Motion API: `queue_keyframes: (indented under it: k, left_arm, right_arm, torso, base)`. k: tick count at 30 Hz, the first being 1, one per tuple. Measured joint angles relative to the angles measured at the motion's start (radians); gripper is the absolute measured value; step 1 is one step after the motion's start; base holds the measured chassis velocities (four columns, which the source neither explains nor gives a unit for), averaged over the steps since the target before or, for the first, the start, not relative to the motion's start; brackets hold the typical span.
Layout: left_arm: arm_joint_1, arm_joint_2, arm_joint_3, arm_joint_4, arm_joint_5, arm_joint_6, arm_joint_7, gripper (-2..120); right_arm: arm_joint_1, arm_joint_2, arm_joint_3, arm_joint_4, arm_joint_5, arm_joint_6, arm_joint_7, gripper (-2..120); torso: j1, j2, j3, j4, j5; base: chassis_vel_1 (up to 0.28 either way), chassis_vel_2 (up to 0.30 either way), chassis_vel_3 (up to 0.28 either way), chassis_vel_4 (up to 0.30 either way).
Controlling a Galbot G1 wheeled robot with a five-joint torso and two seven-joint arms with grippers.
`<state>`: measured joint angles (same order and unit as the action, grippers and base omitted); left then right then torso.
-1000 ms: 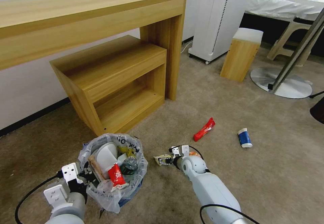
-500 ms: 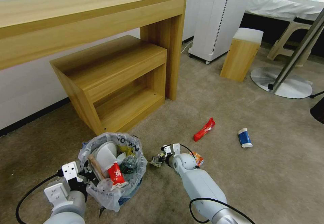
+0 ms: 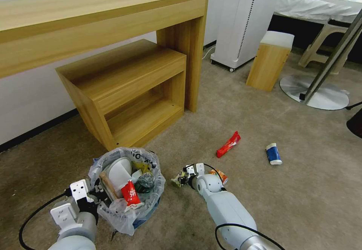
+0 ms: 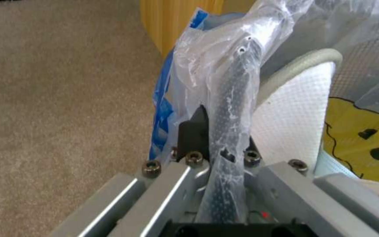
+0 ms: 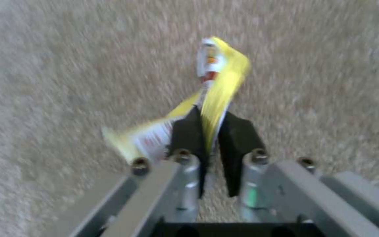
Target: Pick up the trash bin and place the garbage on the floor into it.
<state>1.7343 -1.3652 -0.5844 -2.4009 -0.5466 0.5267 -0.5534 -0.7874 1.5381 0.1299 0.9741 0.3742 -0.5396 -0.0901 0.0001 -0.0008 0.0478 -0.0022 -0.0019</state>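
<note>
The trash bin (image 3: 151,204), round with a blue side and a crinkly lettered bag, hangs just above the floor (image 3: 286,201) with my left gripper (image 3: 98,191) shut on its rim (image 4: 231,98). Inside lie a white slipper (image 3: 117,174), a wooden stick, a red wrapper and a bottle. My right gripper (image 3: 183,177), beside the bin, is closing on a yellow wrapper (image 5: 218,89) on the carpet. An orange wrapper (image 3: 220,175) lies by its wrist. Farther right on the carpet lie a red wrapper (image 3: 228,144) and a blue-white paper cup (image 3: 273,154).
A wooden desk (image 3: 94,20) with a low shelf unit (image 3: 128,91) stands behind the bin. A white appliance (image 3: 245,20), a small wooden stool (image 3: 270,59) and a round metal table base (image 3: 315,93) stand at the back right.
My right gripper has moved down and is closing on the yellow wrapper on the carpet. The bin and left gripper barely moved.
</note>
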Motion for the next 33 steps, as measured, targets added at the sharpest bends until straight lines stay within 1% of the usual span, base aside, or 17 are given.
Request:
queue_keyframes:
  k: [1, 2, 5, 6, 9, 10, 13, 14, 15, 16, 17, 19, 20, 22, 23, 27, 33]
  left_arm:
    - [-0.001, 0.001, -0.001, 0.001, 0.000, 0.000, 0.000, 0]
    - [-0.001, 0.001, -0.001, 0.001, 0.000, 0.000, 0.000, 0]
    - [-0.007, 0.001, -0.001, 0.010, -0.001, -0.001, 0.000, 0]
    - [-0.007, 0.001, -0.001, 0.010, -0.001, -0.001, 0.000, 0]
    - [-0.013, -0.008, 0.009, 0.027, 0.002, -0.004, -0.001, 0]
    - [-0.013, -0.008, 0.009, 0.027, 0.002, -0.004, -0.001, 0]
    - [-0.018, -0.022, 0.029, 0.045, 0.011, -0.005, 0.000, 0]
    - [-0.018, -0.022, 0.029, 0.045, 0.011, -0.005, 0.000, 0]
    - [-0.018, -0.029, 0.037, 0.052, 0.017, -0.006, 0.001, 0]
    - [-0.018, -0.032, 0.042, 0.055, 0.021, -0.007, 0.002, 0]
    - [-0.018, -0.032, 0.042, 0.055, 0.021, -0.007, 0.002, 0]
    - [-0.018, -0.041, 0.053, 0.059, 0.028, -0.009, 0.003, 0]
    - [-0.018, -0.041, 0.053, 0.059, 0.028, -0.009, 0.003, 0]
    - [-0.017, -0.045, 0.057, 0.058, 0.028, -0.009, 0.004, 0]
    - [-0.017, -0.045, 0.057, 0.058, 0.028, -0.009, 0.004, 0]
    - [-0.006, -0.046, 0.059, 0.042, 0.028, -0.009, 0.005, 0]
    - [0.003, -0.047, 0.058, 0.033, 0.028, -0.010, 0.006, 0]
  right_arm:
    - [-0.007, -0.008, 0.000, 0.026, 0.020, 0.004, 0.002, 2]
    - [-0.007, -0.008, 0.000, 0.026, 0.020, 0.004, 0.002, 2]
    - [-0.053, -0.062, -0.020, 0.194, 0.109, 0.027, 0.015, 0]
    - [-0.053, -0.062, -0.020, 0.194, 0.109, 0.027, 0.015, 0]
    - [-0.101, -0.127, -0.045, 0.380, 0.166, 0.115, -0.003, 0]
    - [-0.101, -0.127, -0.045, 0.380, 0.166, 0.115, -0.003, 0]
    - [-0.140, -0.182, -0.064, 0.543, 0.229, 0.248, -0.109, 0]
    - [-0.140, -0.182, -0.064, 0.543, 0.229, 0.248, -0.109, 0]
    - [-0.148, -0.197, -0.071, 0.597, 0.254, 0.321, -0.184, 0]
    - [-0.152, -0.203, -0.075, 0.618, 0.267, 0.356, -0.226, 0]
    - [-0.152, -0.203, -0.075, 0.618, 0.267, 0.356, -0.226, 0]
    - [-0.166, -0.214, -0.097, 0.686, 0.314, 0.462, -0.394, 0]
    - [-0.166, -0.214, -0.097, 0.686, 0.314, 0.462, -0.394, 0]
    - [-0.171, -0.211, -0.128, 0.699, 0.320, 0.523, -0.495, 0]
    - [-0.171, -0.211, -0.128, 0.699, 0.320, 0.523, -0.495, 0]
    - [-0.174, -0.195, -0.221, 0.666, 0.290, 0.576, -0.559, 0]
    - [-0.170, -0.189, -0.271, 0.631, 0.224, 0.615, -0.651, 0]
  torso:
    - [0.000, 0.000, 0.000, 0.0001, 0.0000]
    - [0.000, 0.000, 0.000, 0.0001, 0.0000]
    - [0.000, 0.000, 0.000, 0.0001, 0.0001]
    - [0.000, 0.000, 0.000, 0.0001, 0.0001]
    - [0.000, 0.000, 0.000, 0.0000, 0.0000]
    - [0.000, 0.000, 0.000, 0.0000, 0.0000]
    - [0.000, 0.000, 0.000, -0.0001, 0.0002]
    - [0.000, 0.000, 0.000, -0.0001, 0.0002]
    - [0.000, 0.000, 0.000, -0.0001, -0.0002]
    - [0.000, 0.000, 0.000, 0.0000, -0.0002]
    - [0.000, 0.000, 0.000, 0.0000, -0.0002]
    - [0.000, 0.000, 0.000, 0.0000, -0.0001]
    - [0.000, 0.000, 0.000, 0.0000, -0.0001]
    - [0.000, 0.000, 0.000, 0.0000, -0.0001]
    - [0.000, 0.000, 0.000, 0.0000, -0.0001]
    - [0.000, 0.000, 0.000, 0.0001, -0.0001]
    - [0.000, 0.000, 0.000, 0.0001, -0.0002]
  base:
    - [0.000, 0.000, 0.000, 0.000]
    - [0.000, 0.000, 0.000, 0.000]
    - [0.000, 0.000, 0.000, 0.000]
    - [0.000, 0.000, 0.000, 0.000]
    - [0.000, 0.000, 0.000, 0.000]
    - [0.000, 0.000, 0.000, 0.000]
    - [0.000, 0.000, 0.000, 0.000]
    - [0.000, 0.000, 0.000, 0.000]
    - [0.000, 0.000, 0.000, 0.000]
    - [0.000, 0.000, 0.000, 0.000]
    - [0.000, 0.000, 0.000, 0.000]
    - [0.000, 0.000, 0.000, 0.000]
    - [0.000, 0.000, 0.000, 0.000]
    - [0.000, 0.000, 0.000, 0.000]
    - [0.000, 0.000, 0.000, 0.000]
    - [0.000, 0.000, 0.000, 0.000]
    - [0.000, 0.000, 0.000, 0.000]
